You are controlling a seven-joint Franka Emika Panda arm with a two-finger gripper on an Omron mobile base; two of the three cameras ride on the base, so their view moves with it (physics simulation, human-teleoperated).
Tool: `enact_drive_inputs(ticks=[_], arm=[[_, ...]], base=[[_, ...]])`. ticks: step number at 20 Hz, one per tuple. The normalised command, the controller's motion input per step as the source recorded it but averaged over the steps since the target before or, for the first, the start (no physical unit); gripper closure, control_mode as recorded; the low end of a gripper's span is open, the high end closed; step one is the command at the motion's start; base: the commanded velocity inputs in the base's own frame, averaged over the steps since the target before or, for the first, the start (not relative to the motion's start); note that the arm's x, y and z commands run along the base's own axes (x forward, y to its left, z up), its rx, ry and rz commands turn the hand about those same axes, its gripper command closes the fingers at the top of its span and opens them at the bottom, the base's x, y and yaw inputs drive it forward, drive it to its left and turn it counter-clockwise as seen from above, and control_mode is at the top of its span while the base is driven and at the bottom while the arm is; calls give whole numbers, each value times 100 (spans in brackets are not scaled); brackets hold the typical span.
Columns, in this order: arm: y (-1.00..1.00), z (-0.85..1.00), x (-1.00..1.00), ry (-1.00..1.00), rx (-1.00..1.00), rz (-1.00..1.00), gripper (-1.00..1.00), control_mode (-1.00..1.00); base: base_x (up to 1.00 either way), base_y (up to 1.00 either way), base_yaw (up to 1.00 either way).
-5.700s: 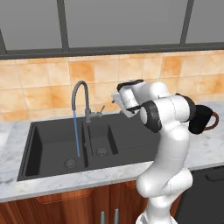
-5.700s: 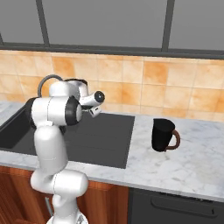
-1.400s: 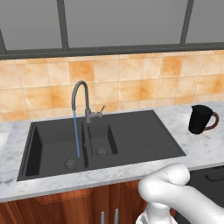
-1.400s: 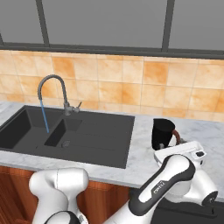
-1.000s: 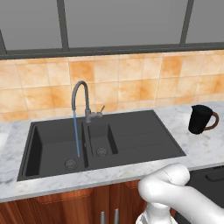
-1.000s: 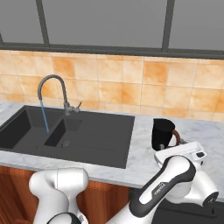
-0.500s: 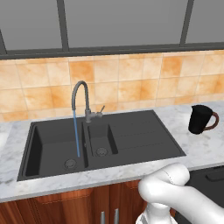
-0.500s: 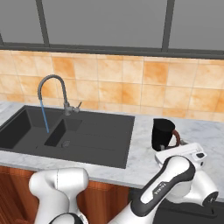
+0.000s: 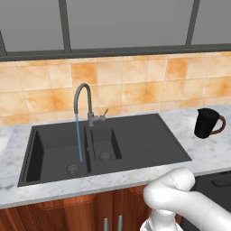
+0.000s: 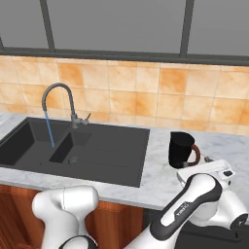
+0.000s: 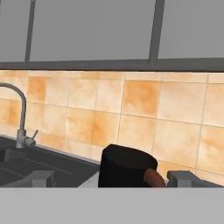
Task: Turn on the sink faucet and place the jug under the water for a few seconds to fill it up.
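Observation:
The sink faucet (image 9: 83, 100) arches over the large basin of the dark sink (image 9: 135, 140), and a thin blue stream of water (image 9: 79, 137) falls from it toward the drain. The lever handle (image 9: 103, 113) at its base points up and to the right. The black jug (image 10: 180, 149) stands upright on the counter right of the sink, its reddish-brown handle (image 10: 196, 155) turned right. My gripper (image 10: 207, 163) sits low at the counter's front, just before the jug. In the hand view the jug (image 11: 124, 168) stands straight ahead, framed by the wide-apart fingertips (image 11: 40, 178). The gripper (image 11: 113, 180) is open and holds nothing.
Grey marble counter (image 9: 203, 153) runs on both sides of the sink, with an orange tiled wall (image 9: 135, 81) and a window behind it. A dark appliance door is at the front right. Wooden cabinet doors (image 9: 90, 212) are below. The ribbed drainboard (image 9: 153, 135) separates the basins from the jug.
Since the oldest frames my arm has swung from the faucet down to the right, in front of the jug. Over the last second nothing has moved; the water keeps running.

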Motion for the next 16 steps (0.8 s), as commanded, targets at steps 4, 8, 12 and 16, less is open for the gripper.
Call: enact_drive_inputs(ticks=[4,8,12,16], arm=[[-34,0,0,4,1,0,-100,-100],[-29,-1,1,7,0,0,-100,-100],[-19,-2,6,12,0,1,-100,-100],[-3,-11,12,17,0,3,-100,-100]], base=[[0,0,0],[0,0,0],[0,0,0],[0,0,0]])
